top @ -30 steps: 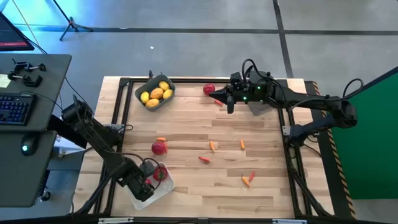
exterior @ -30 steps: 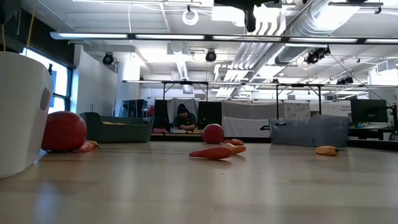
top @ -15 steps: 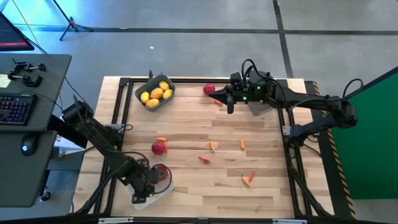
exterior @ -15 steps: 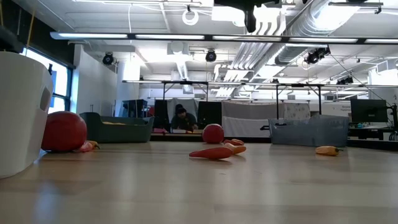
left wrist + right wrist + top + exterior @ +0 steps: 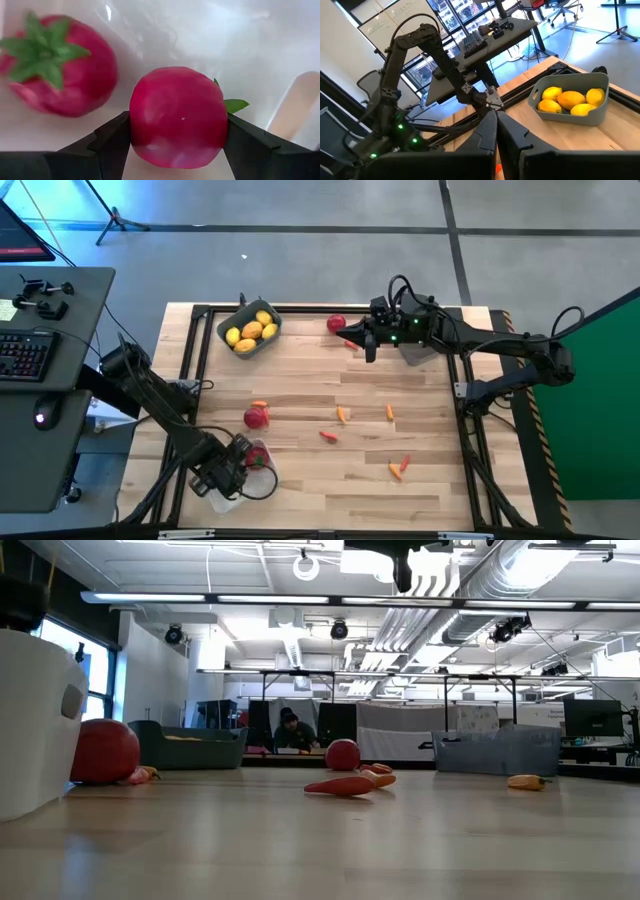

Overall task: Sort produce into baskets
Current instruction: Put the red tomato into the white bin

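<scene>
Left hand [image 5: 175, 150] pinches a round red toy tomato [image 5: 177, 117] over the white plastic bin [image 5: 228, 498]; peppers remain scattered on the surface.

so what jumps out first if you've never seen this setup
The left gripper, at the table's near left corner, shut on a red tomato over the white basket, a second tomato beside it. Then the blue-grey basket of lemons at the far edge, near the shut right gripper.

Even, bright overhead light — ceiling strip lights [image 5: 330, 597] glare at 12 o'clock in the low view. Left wrist view soft — white basket [image 5: 210, 35] washed out, rear tomato [image 5: 60, 65] blurred.
</scene>
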You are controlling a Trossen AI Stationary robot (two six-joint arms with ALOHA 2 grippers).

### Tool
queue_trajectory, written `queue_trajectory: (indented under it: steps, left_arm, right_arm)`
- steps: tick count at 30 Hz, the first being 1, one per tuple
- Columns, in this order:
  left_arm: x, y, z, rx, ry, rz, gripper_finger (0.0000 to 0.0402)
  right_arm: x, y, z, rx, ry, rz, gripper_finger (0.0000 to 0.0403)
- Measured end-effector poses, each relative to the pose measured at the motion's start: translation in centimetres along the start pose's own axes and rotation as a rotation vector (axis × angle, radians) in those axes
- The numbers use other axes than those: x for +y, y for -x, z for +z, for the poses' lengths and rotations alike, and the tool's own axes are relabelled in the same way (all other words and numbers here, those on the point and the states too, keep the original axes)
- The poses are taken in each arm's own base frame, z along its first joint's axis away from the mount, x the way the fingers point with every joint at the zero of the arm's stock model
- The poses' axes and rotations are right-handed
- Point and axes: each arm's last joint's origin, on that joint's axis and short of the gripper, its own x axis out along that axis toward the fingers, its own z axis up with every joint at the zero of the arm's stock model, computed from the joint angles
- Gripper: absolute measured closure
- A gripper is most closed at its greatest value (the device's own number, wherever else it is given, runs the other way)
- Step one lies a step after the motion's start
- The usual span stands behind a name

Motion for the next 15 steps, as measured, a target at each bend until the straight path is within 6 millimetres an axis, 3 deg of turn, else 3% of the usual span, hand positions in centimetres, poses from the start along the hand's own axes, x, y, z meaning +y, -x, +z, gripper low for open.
queue_trajectory:
  steps: [6,15]
  left_arm:
    - [-0.2,-1.4,-1.2,0.047,-0.213,0.008,0.0144]
    - [-0.3,-1.4,-0.7,-0.003,-0.089,0.002,0.0144]
  right_arm:
    - [0.0,0.0,0.0,0.0,-0.024,0.0,0.0403]
    - [0.0,0.0,0.0,0.0,-0.024,0.0,0.0403]
